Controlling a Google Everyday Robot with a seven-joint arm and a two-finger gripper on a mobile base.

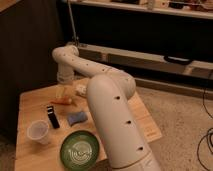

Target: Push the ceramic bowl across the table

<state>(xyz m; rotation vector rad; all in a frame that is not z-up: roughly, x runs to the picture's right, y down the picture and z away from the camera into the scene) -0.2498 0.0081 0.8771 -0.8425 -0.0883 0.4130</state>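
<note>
Bowl: The dark-green bowl [80,150] sat upright at the near edge of the table [29,102], pale rings showing inside. It was just left of the thick near section of the arm [112,100].
Table: A light wooden plank top, low to the speckled floor [175,107].
Cup: A whitish see-through cup [39,131] stood upright to the left of the bowl and a little farther back, near it but not touching.
Arm: White and bulky, it rose from the near right, bent above the right side of the table, ran toward the far left and then turned downward.
Gripper: The gripper [64,85] hung over the far left part of the table, well apart from the bowl, right above a yellowish thing [63,93].
Grip: I could not tell how wide it stood or whether it had hold of anything (its tip could not be made out clearly against the yellowish thing below).
Middle of the table: A black block [52,116] stood upright. A blue-grey sponge [77,118] lay to its right, between the bowl and the gripper.
Far items: An orange piece [62,101], possibly a carrot, lay near the yellowish thing, and a small white object [81,89] lay to its right.
Background: A long shelf [150,11] ran along the far wall, and dark cables [205,142] lay on the floor at the right.
</note>
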